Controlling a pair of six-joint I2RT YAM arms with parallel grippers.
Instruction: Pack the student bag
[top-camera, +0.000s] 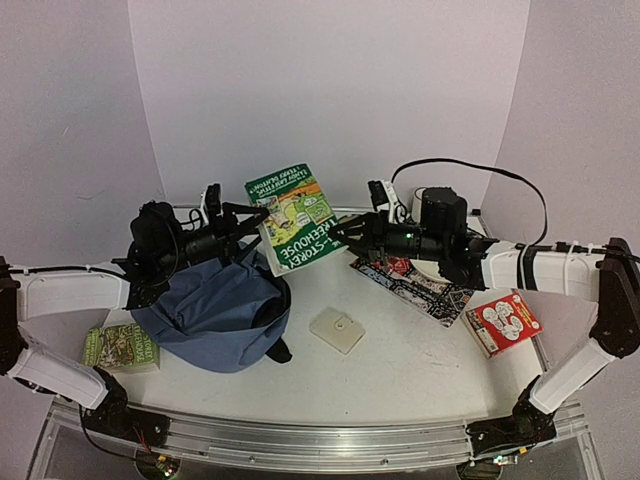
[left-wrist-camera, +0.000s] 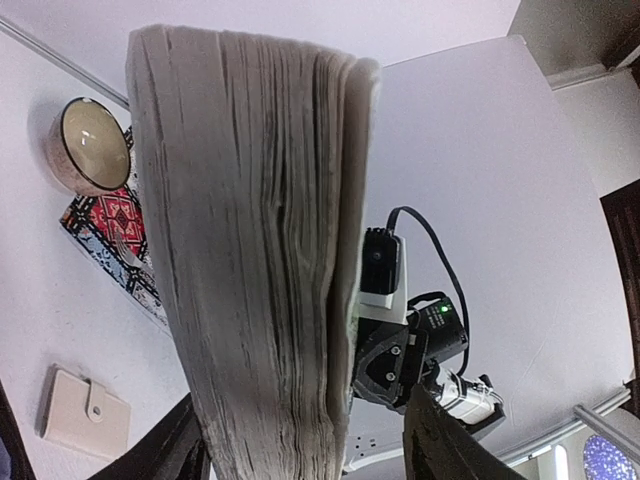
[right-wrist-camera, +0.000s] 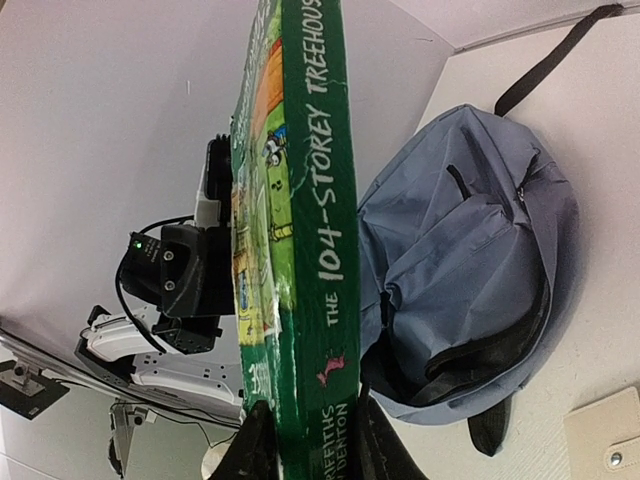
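A green paperback, "The 104-Storey Treehouse" (top-camera: 290, 215), hangs in the air above the table's back middle. My right gripper (top-camera: 338, 232) is shut on its spine; in the right wrist view the gripper (right-wrist-camera: 308, 425) has both black fingers pressed on the covers. My left gripper (top-camera: 252, 225) straddles the book's page edge (left-wrist-camera: 260, 250). In the left wrist view the gripper (left-wrist-camera: 300, 410) has one finger against the book and the other standing apart from it. The slate-blue student bag (top-camera: 215, 315) lies slumped below the book to the left, its top opening dark (right-wrist-camera: 470, 270).
A second green book (top-camera: 120, 348) lies left of the bag. A cream wallet (top-camera: 337, 330) lies mid-table. A red-and-black patterned placemat (top-camera: 425, 285) and a red card box (top-camera: 503, 322) lie on the right. A round container (left-wrist-camera: 90, 145) stands at the back.
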